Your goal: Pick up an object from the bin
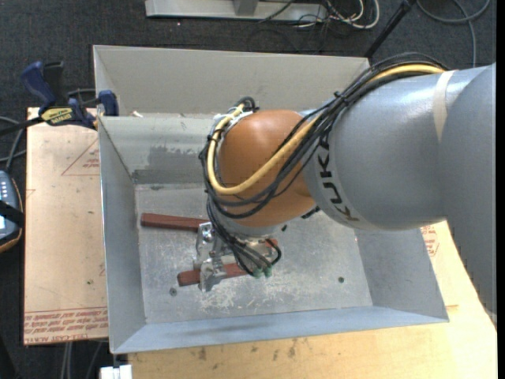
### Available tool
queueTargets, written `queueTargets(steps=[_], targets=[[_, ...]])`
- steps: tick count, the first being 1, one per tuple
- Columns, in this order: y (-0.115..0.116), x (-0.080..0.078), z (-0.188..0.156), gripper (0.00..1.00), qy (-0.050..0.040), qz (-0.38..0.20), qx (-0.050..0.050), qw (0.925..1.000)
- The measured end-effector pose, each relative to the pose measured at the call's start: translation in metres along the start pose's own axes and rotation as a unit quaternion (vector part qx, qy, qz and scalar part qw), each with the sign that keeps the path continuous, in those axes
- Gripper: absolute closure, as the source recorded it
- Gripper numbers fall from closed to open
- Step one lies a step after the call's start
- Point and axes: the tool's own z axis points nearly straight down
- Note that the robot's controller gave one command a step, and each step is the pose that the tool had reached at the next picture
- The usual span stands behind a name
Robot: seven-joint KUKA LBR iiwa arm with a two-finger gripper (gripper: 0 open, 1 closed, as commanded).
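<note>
On my remote feed I can read one marking: the brand name KUKA (338, 186), in black capital letters on the grey casing of the arm (418, 148). It stands at the end of the casing, just beside the orange cover (256, 160). It is turned on its side, so it runs roughly top to bottom in the camera view. I make out K, U and K plainly; the last letter falls on the lower curve of the casing and I cannot tell it for certain. A bundle of cables (312, 133) passes close above the first letter. The lettering hangs over the right half of the bin (229, 77).
</note>
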Motion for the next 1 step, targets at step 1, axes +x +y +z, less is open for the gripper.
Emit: queueTargets(steps=[1], targets=[[-0.0001, 0.0000, 0.0000, 1.00, 0.0001, 0.000, 0.000, 1.0000]])
